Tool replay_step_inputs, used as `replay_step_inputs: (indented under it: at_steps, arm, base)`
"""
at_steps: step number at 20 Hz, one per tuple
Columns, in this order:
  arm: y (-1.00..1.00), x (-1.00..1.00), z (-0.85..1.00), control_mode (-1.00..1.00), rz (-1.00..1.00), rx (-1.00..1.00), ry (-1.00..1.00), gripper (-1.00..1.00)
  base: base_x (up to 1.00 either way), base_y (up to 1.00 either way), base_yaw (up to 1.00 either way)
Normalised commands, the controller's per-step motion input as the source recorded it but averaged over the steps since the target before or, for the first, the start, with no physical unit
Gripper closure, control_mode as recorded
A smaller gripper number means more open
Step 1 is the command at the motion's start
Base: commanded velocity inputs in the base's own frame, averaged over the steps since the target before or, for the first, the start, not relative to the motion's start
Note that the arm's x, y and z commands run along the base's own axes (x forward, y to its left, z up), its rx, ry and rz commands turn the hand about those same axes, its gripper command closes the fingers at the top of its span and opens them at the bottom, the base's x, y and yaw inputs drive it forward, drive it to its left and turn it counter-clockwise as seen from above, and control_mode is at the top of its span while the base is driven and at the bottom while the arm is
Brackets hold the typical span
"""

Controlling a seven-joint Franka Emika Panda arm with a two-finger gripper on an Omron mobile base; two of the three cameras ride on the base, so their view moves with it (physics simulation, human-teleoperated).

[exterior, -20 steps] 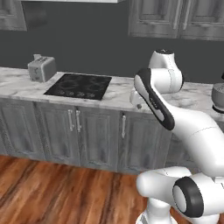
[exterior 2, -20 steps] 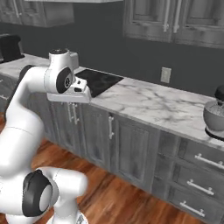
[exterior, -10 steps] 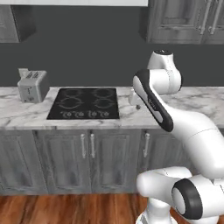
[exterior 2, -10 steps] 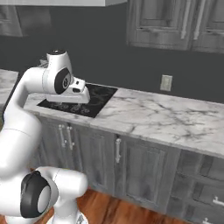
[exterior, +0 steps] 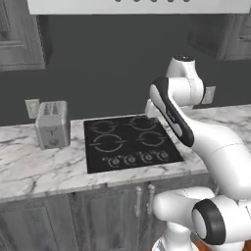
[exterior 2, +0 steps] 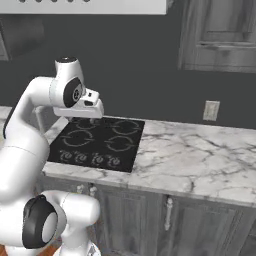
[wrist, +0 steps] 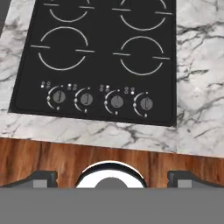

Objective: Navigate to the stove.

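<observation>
Robot parked in front of the stove (exterior: 130,142), arm held over the cooktop.

Stove is a flat black glass rectangle set in the marble counter (exterior 2: 200,160), directly ahead of the base; four thin ring marks on it, four round knobs (wrist: 101,100) in a row along its front edge. From the left side it sits mid-counter, with a silver toaster (exterior: 52,124) just beside its left edge, not touching. Gripper (exterior 2: 89,119) hangs near the front edge of the stove, apart from the glass, pointing down. In the hand view both dark fingertips (wrist: 41,178) sit far out at opposite sides, so the jaws look spread wide with nothing between them, though only their tips are visible. Grey cabinets (exterior: 73,220) under the counter, wall outlet (exterior 2: 211,110) behind on the right.
</observation>
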Motion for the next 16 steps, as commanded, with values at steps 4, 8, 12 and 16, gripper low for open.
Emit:
replay_step_inputs:
  at_steps: [4,8,12,16]
  arm:
    - [0.0,0.0,0.0,1.0,0.0,0.0,0.0,-1.0]
    - [0.0,0.0,0.0,1.0,0.0,0.0,0.0,-1.0]
    - [0.0,0.0,0.0,1.0,0.0,0.0,0.0,-1.0]
    - [0.0,0.0,0.0,1.0,0.0,0.0,0.0,-1.0]
  base:
    - [0.59,0.86,-0.23]
    - [0.55,0.32,-0.15]
    - [0.62,0.0,-0.04]
    - [0.34,0.0,0.0]
